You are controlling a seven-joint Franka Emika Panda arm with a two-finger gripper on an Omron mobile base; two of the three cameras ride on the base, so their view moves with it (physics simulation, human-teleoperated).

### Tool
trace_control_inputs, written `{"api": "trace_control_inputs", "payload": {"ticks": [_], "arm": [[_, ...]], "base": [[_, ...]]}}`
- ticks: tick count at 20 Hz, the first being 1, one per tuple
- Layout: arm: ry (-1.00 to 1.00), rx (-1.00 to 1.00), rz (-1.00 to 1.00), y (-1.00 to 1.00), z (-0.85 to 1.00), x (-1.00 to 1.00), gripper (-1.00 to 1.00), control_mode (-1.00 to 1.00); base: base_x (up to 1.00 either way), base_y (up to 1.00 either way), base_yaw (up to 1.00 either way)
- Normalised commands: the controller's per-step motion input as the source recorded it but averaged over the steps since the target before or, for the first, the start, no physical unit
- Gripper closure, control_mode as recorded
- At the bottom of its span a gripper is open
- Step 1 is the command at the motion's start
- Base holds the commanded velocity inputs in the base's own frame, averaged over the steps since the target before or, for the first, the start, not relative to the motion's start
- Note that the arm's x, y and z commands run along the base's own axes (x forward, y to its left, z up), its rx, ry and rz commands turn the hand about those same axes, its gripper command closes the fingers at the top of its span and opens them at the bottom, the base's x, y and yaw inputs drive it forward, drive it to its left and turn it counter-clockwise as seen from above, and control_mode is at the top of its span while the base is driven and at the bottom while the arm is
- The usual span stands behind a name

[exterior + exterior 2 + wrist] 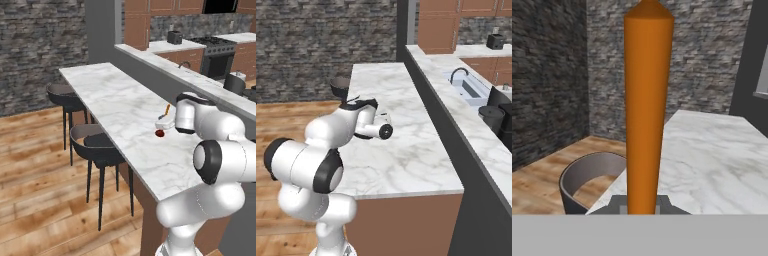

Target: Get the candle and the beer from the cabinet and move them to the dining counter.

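The gripper is closed tight around the candle, low on its orange stem. From the left base view the candle leans a little over the dining counter, its dark red holder right at the marble, though contact is hard to judge. That angle also takes in two black stools along the counter's outer edge. The right base view hides the candle behind the arm, but shows the sink beyond the counter's grey back wall. The hand view puts the orange taper dead centre, with marble to its right and one stool seat beside the counter.
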Motion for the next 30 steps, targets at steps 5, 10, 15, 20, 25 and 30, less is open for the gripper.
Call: {"api": "trace_control_inputs", "payload": {"ticks": [5,10,15,20,25,30], "arm": [[0.0,0.0,0.0,0.0,-0.06,0.19,1.0,-1.0],[0.0,0.0,0.0,0.0,-0.11,0.25,1.0,-1.0],[0.0,0.0,0.0,0.0,-0.14,0.23,1.0,-1.0],[0.0,0.0,0.0,0.0,-0.2,0.24,1.0,-1.0],[0.0,0.0,0.0,0.01,-0.23,0.25,1.0,-1.0],[0.0,0.0,0.0,0.01,-0.25,0.25,1.0,-1.0]], "base": [[0.0,0.0,0.0],[0.0,0.0,0.0],[0.0,0.0,0.0],[0.0,0.0,0.0],[0.0,0.0,0.0],[0.0,0.0,0.0]]}}
